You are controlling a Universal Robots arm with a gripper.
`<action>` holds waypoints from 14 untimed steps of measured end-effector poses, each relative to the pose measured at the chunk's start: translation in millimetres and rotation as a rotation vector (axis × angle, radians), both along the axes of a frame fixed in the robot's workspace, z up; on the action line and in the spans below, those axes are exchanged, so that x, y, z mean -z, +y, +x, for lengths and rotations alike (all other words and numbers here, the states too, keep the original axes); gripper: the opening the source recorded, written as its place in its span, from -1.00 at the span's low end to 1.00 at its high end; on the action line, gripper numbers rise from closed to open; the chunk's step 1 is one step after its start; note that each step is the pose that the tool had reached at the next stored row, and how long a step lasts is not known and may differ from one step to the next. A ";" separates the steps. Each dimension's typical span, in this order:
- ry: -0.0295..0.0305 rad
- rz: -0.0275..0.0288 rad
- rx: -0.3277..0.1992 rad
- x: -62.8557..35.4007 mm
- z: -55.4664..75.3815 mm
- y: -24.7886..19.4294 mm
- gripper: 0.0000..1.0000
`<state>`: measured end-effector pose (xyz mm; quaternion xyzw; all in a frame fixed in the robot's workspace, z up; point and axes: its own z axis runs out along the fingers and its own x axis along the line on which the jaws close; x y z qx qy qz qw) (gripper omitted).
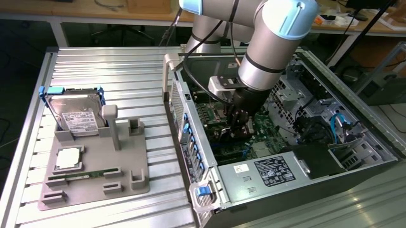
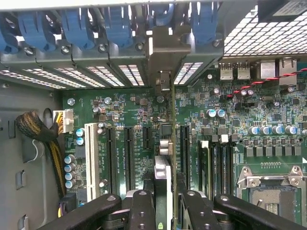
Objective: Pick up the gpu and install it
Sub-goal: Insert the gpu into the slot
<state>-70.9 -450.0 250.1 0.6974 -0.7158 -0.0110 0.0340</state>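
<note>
The gpu [image 2: 163,184] is seen edge-on as a thin dark card standing upright between my gripper's [image 2: 164,207] black fingers [image 2: 142,208]. Its pale metal bracket [image 2: 164,57] reaches up to the rear slot openings with the blue latches [image 2: 76,28]. The card stands over the green motherboard [image 2: 120,115], in line with the black expansion slots [image 2: 128,153]. In the exterior view my gripper [image 1: 236,127] is down inside the open computer case [image 1: 355,99], shut on the gpu [image 1: 227,137] just above the board.
A grey fixture [image 1: 95,187] on the exterior view's left carries a hard drive in a blue frame [image 1: 73,111], a processor [image 1: 68,158] and a green memory stick [image 1: 82,175]. Inside the case are a power supply [image 1: 273,171], drive cages [image 1: 298,95] and cables [image 2: 41,136].
</note>
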 end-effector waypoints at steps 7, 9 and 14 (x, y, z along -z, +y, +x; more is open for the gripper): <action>0.0000 -0.0001 0.000 2.6 0.0 -0.1 -0.47; 0.0000 0.0000 0.000 2.6 0.0 0.0 -0.47; -0.0004 0.0008 0.000 -0.2 0.0 0.1 -0.47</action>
